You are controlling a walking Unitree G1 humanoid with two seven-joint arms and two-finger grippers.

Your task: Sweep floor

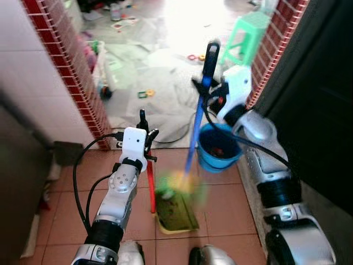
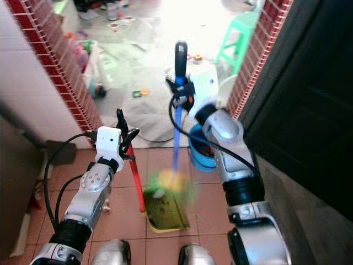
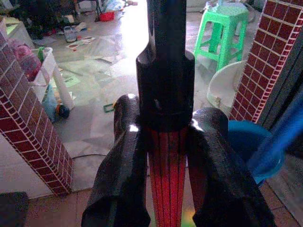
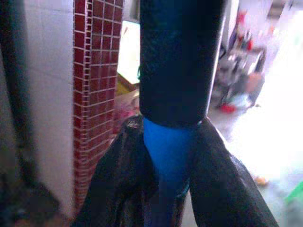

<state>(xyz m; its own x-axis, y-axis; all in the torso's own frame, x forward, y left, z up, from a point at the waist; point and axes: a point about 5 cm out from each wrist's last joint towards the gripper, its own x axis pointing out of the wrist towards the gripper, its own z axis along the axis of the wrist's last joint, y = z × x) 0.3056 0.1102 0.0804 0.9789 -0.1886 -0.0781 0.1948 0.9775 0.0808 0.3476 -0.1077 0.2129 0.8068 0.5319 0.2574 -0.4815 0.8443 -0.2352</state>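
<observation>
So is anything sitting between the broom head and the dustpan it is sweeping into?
Nothing visible does. The right gripper holds the blue broom, whose blurred head is at the mouth of the dustpan. The left gripper holds the dustpan's red handle. The blue bucket stands off beside the broom.

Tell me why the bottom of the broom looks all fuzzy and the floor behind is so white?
In the left eye view the broom head is smeared by motion blur over the dustpan; the sunlit floor beyond is overexposed to white glare. In the right wrist view the background is washed out too, while the blue broom handle is close and soft.
</observation>
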